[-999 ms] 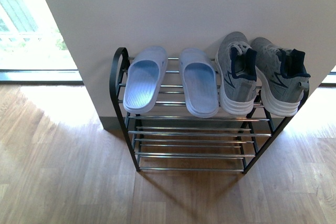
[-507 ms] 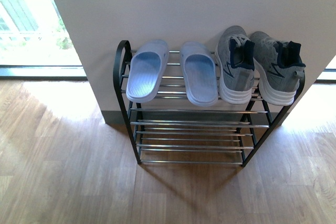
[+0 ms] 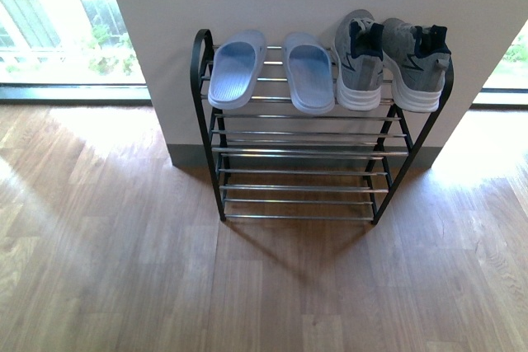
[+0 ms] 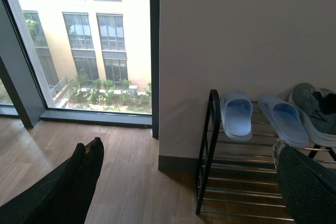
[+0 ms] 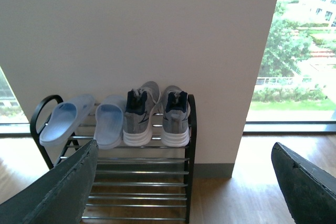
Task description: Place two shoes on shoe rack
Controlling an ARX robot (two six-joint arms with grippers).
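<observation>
Sitting side by side on the top tier of the rack [image 3: 213, 133], slippers [image 3: 235, 69] left of sneakers [image 3: 360, 62], both pairs rest (both claws [image 5: 184, 192] gape wide, empty).

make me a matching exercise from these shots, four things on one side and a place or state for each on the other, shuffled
Things:
1. pale-blue slide sandals
2. grey knit sneakers
3. lower tiers of the shoe rack
4. right gripper

Places or states:
A. top tier, right side in the front view
B. open, holding nothing
C. top tier, left side in the front view
D. bare chrome bars, no shoes

Pairs: 1-C, 2-A, 3-D, 4-B
</observation>
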